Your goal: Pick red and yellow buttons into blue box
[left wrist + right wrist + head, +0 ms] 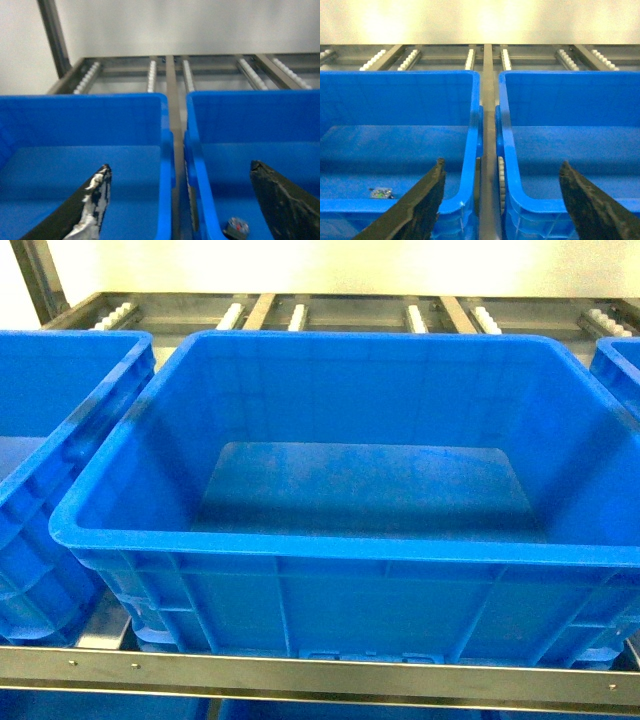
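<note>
Blue box (350,530) fills mid-frame, nothing in it yet. A dark button (236,228) sits bottom right of the left wrist view. Left gripper (180,200) and right gripper (500,197) gape, holding nothing; I'd center over the button first.

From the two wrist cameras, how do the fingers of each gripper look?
Left gripper: black, tapering fingers, one with worn whitish-grey patches near its tip. Right gripper: similar black pointed fingers, matte and rough, without such patches. No cables or markings show.
</note>
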Available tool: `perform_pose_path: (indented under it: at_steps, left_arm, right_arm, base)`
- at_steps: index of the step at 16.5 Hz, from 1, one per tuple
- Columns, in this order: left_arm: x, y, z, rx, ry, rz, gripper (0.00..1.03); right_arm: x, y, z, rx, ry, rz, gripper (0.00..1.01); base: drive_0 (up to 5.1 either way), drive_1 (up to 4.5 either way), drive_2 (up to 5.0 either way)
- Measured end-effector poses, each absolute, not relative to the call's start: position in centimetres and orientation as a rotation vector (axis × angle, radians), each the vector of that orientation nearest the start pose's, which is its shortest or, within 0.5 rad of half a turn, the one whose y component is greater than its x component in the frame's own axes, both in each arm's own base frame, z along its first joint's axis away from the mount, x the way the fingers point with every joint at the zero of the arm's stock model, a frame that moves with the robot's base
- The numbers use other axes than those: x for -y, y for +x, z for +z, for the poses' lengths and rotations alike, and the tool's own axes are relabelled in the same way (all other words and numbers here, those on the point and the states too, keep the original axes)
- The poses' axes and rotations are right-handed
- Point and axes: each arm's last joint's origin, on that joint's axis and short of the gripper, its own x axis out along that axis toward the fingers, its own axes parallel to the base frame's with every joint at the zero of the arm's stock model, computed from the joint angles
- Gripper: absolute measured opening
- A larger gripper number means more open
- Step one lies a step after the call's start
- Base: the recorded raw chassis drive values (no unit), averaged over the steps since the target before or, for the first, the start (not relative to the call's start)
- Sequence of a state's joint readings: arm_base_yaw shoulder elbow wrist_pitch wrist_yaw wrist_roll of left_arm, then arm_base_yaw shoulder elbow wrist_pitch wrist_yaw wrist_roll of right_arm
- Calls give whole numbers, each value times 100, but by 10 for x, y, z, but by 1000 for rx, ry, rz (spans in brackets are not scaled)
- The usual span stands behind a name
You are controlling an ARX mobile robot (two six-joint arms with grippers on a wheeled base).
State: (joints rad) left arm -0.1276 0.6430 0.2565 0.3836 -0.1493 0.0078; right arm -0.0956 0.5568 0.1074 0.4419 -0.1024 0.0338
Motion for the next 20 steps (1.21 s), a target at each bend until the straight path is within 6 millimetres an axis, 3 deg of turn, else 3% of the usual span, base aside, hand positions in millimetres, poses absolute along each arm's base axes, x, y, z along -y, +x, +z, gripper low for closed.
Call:
perform_pose_path:
  at_steps: [2,6,8,20]
  left_arm:
    - [12,145,209,-13,8,2,59]
    - [-1,135,197,-3,4,20,21]
    - [0,125,185,-5,1,-1,2]
    - [0,109,171,12,1,-1,2]
  right_arm:
    - [0,133,185,-7,17,11,44]
    - [0,125,179,-4,7,0,5]
    - [0,119,171,14,2,2,2]
    - [0,97,170,21,2,1,2]
  base:
    - [0,0,0]
    - [0,0,0]
    - [0,0,0]
    - [0,0,0]
